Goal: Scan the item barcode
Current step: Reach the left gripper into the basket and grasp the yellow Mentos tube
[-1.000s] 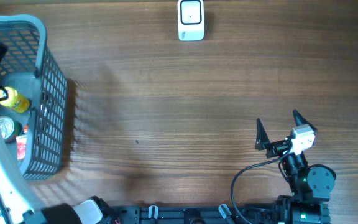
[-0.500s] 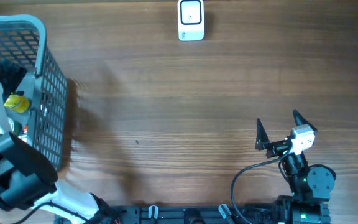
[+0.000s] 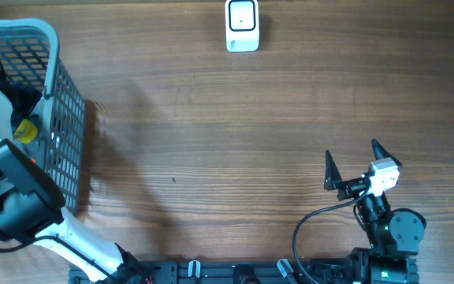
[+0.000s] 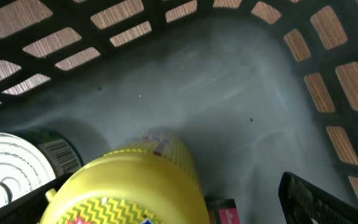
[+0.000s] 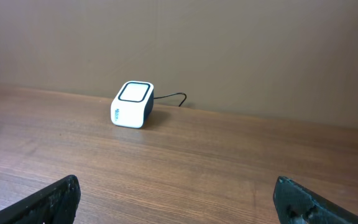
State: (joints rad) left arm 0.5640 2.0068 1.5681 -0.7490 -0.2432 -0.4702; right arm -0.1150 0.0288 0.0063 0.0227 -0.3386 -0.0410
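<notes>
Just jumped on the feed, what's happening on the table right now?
The left gripper is down inside the basket, fingers open over a yellow bottle that lies beside a can. Nothing is gripped yet. The right gripper sits at the near right of the table, fingers open and empty, facing the scanner at the far edge. No item is at the scanner.

Inside grey mesh basket (image 4: 241,93): yellow bottle (image 4: 135,186) low centre, tin can (image 4: 11,177) with barcode label just beside on left, small red packet (image 4: 222,210) at right.
</notes>
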